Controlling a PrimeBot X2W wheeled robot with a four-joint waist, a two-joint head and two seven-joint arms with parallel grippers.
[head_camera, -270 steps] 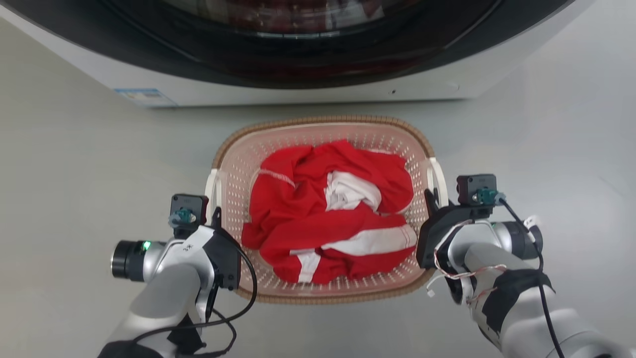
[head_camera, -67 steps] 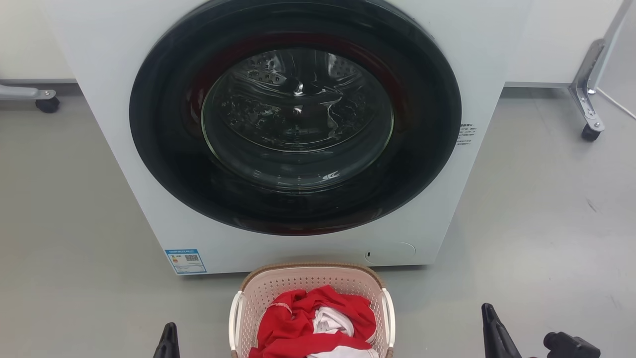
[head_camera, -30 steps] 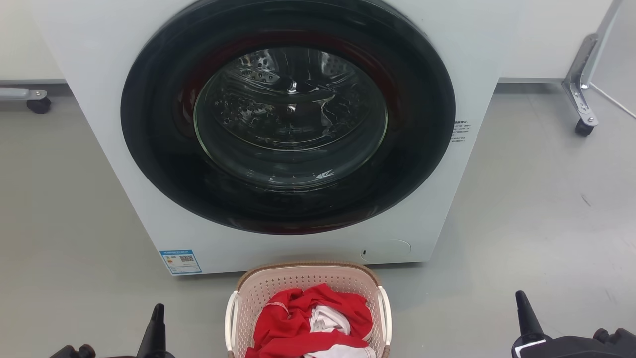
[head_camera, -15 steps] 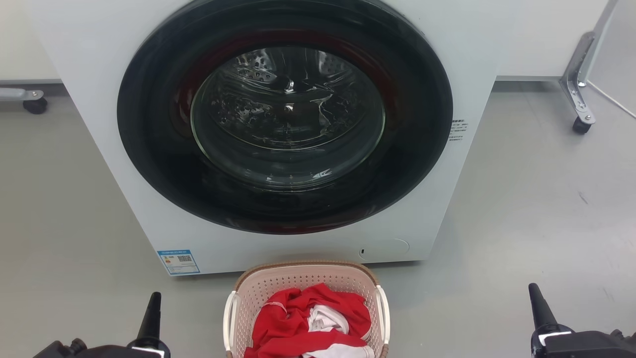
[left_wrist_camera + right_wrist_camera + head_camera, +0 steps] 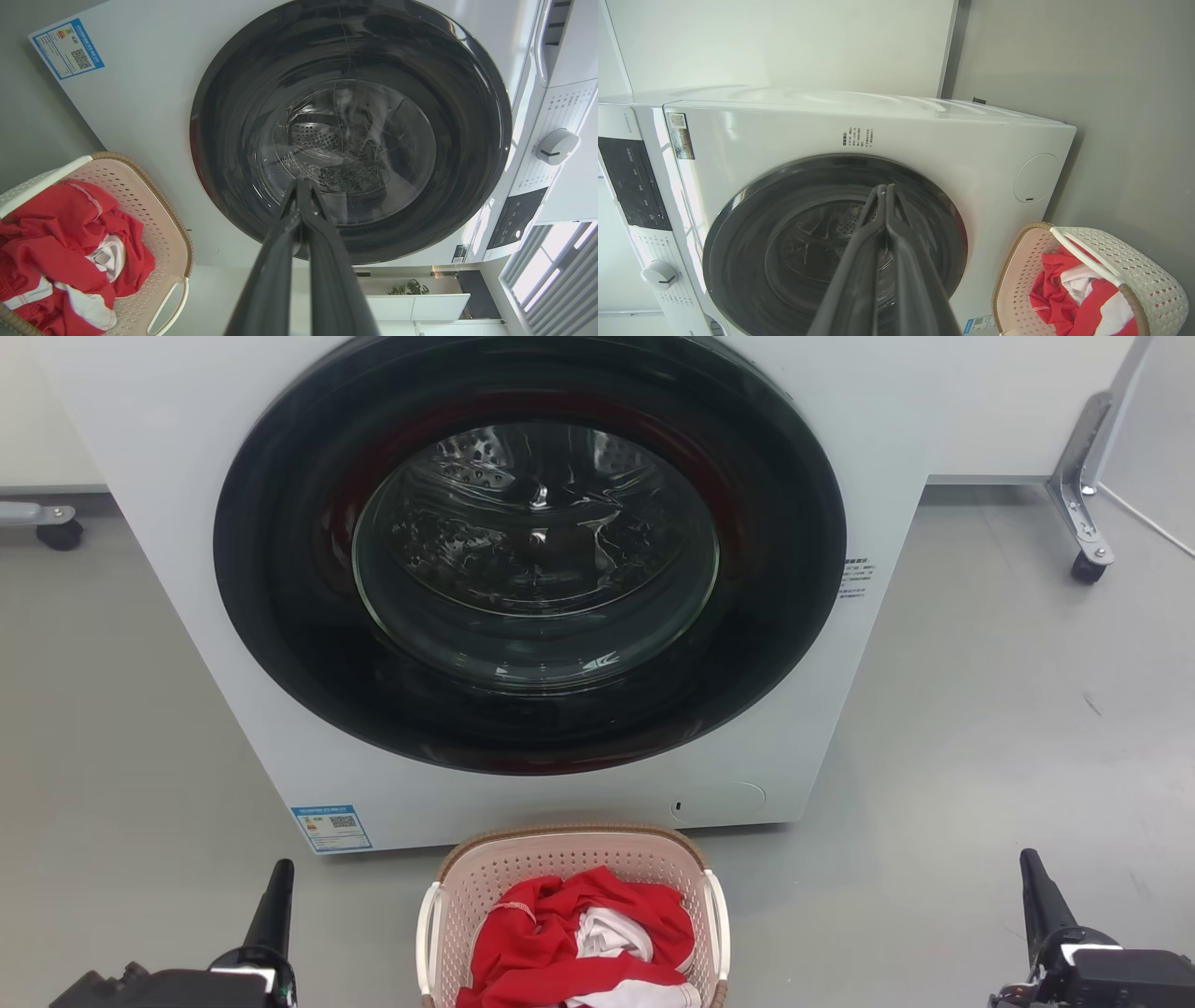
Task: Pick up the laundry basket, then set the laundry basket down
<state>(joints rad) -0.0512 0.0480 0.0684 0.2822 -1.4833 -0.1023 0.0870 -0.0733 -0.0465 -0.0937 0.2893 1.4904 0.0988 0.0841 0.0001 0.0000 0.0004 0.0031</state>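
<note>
Sitting on the floor (image 5: pixel 980 709) before one washing machine (image 5: pixel 187 569): one laundry basket (image 5: pixel 569 830), red-and-white clothes (image 5: pixel 551 947) inside.
Two grippers, left gripper (image 5: pixel 275 887) and right gripper (image 5: pixel 1034 887), both pinched closed on nothing, flanking it, not touching.

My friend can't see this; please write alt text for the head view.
A pink laundry basket of red and white clothes sits on the floor before a washing machine, between the left gripper and right gripper.
</note>
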